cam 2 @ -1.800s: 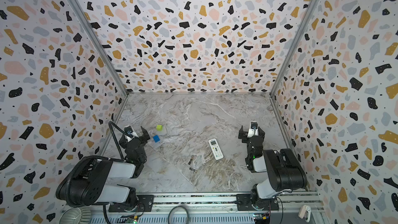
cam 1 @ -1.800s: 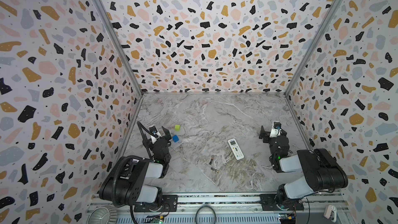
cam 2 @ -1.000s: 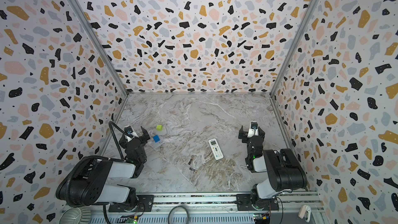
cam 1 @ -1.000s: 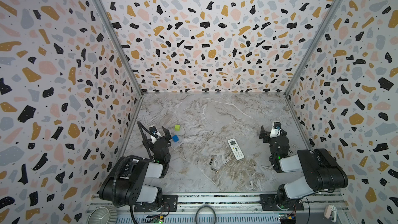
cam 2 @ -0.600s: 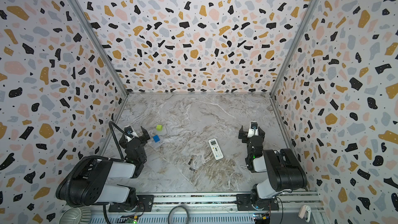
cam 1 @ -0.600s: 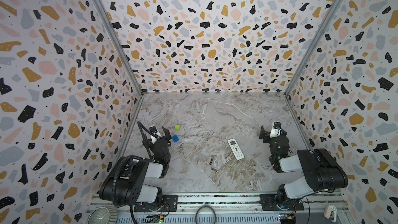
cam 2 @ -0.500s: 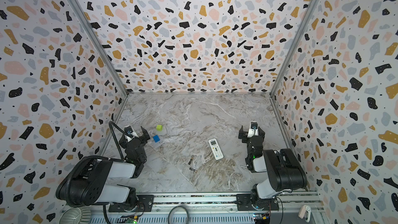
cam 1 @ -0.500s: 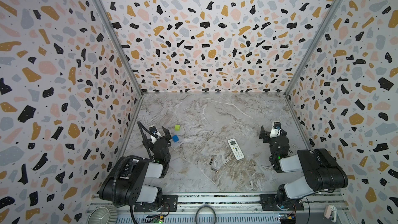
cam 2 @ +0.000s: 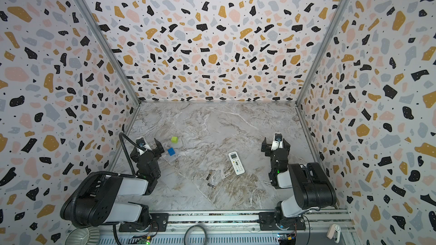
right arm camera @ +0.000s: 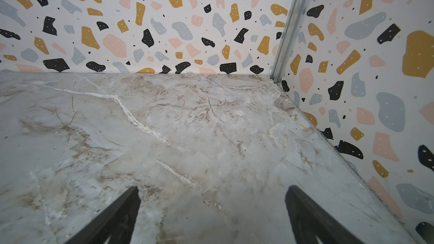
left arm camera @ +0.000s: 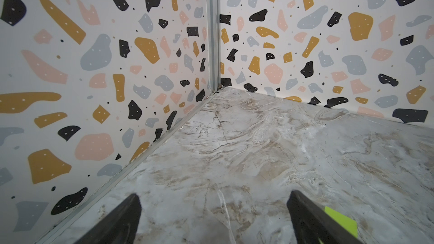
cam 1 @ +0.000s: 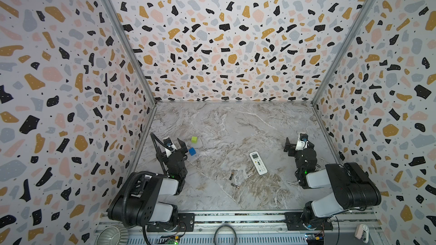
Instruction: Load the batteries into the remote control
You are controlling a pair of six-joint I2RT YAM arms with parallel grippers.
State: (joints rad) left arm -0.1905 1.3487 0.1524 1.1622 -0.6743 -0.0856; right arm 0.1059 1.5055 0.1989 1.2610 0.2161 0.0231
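Remote control (cam 1: 258, 163), buttons up, lying aslant on the marbled tabletop (cam 1: 224, 126) right of centre, screen end toward the back wall. Two batteries (cam 1: 231, 176) lie loose near its front end, toward the left, apart from each other. Left gripper (left arm camera: 213, 195) and right gripper (right arm camera: 212, 188) sit low at opposite sides, jaws wide, holding nothing. Blue cube (cam 1: 192, 151) just beside the left gripper; green cube (cam 1: 194, 139) beyond it.
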